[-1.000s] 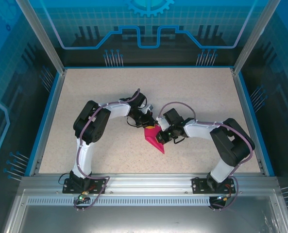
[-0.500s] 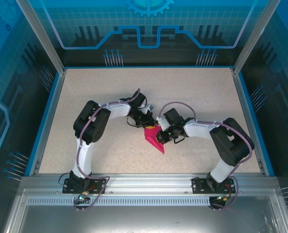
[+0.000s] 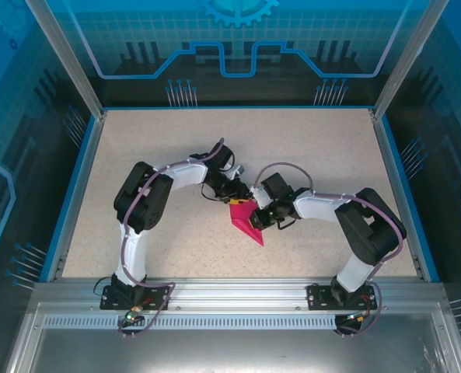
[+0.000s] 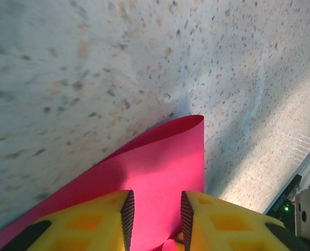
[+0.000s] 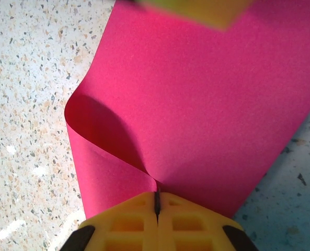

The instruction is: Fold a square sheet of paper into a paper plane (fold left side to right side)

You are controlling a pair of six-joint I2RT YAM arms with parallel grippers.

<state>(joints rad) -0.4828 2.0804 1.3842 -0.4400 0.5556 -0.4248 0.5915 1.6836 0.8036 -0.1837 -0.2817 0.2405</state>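
The square sheet of paper (image 3: 247,221) is magenta-pink, folded over on itself into a pointed shape in the middle of the table. In the right wrist view the paper (image 5: 196,94) curls over in a loose loop at the left, and my right gripper (image 5: 157,196) is shut on its near edge where the layers meet. My left gripper (image 4: 155,196) hangs over the paper (image 4: 160,162) with its yellow fingers (image 4: 100,219) apart, pink paper showing in the gap. From above, the left gripper (image 3: 238,196) is at the paper's far end and the right gripper at its right side.
The speckled beige table (image 3: 168,148) is bordered by a blue rim (image 3: 73,194) and aluminium frame posts. A yellow fingertip of the left gripper (image 5: 196,8) pokes into the top of the right wrist view. Both arm bases sit at the near edge.
My left gripper's jaws have parted from shut to open over the paper, and the left arm's elbow has shifted slightly left. The right gripper keeps its grip unmoved.
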